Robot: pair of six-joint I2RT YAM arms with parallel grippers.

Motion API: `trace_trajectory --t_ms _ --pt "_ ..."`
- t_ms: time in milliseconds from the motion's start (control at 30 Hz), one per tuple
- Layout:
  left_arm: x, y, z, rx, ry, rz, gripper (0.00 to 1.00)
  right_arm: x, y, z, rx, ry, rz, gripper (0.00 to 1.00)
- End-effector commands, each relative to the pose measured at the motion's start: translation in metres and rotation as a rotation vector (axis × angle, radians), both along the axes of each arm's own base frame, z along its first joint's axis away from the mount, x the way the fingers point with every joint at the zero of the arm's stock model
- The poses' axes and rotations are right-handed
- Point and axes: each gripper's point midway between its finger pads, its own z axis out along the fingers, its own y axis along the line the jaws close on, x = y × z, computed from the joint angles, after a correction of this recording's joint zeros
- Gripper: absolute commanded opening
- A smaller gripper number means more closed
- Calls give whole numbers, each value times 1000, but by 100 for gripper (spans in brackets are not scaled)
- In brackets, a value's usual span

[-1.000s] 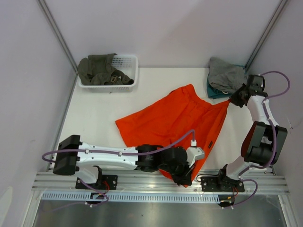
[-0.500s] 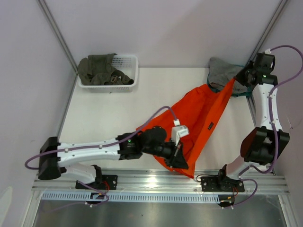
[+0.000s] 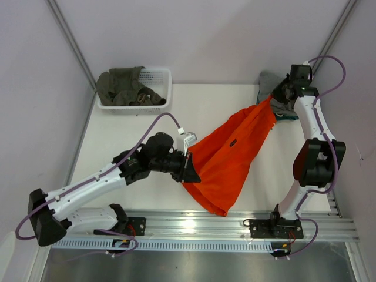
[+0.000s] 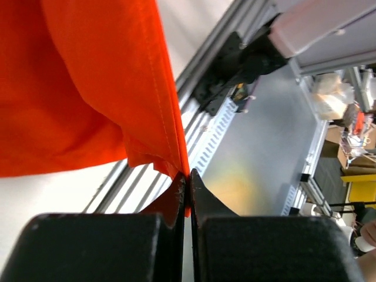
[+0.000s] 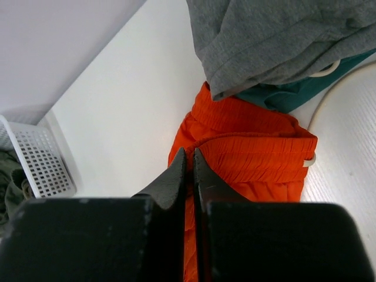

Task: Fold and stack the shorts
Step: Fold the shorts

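Note:
The bright orange shorts [image 3: 232,155] hang stretched in the air between my two grippers, sagging down toward the front rail. My left gripper [image 3: 189,167] is shut on a hem corner of the shorts [image 4: 106,88] at their left side. My right gripper [image 3: 274,96] is shut on the gathered waistband [image 5: 258,158] at the back right, just beside the grey garment. In the right wrist view a bit of white drawstring [image 5: 309,160] shows at the waistband's end.
A white basket [image 3: 154,88] with an olive-green garment [image 3: 123,87] stands at the back left. A grey garment [image 3: 275,88] lies on a teal one [image 5: 305,88] at the back right corner. The aluminium rail [image 3: 194,223] runs along the front edge.
Both grippers have lifted the shorts off the table. My left gripper moved left and back with the hem; my right gripper swung back toward the grey garment with the waistband.

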Motion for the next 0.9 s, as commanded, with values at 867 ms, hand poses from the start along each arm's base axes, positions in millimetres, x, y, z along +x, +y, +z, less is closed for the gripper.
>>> trace_trajectory --t_ms 867 --pt "117 78 -78 240 133 164 0 96 23 -31 27 -108 -63 0"
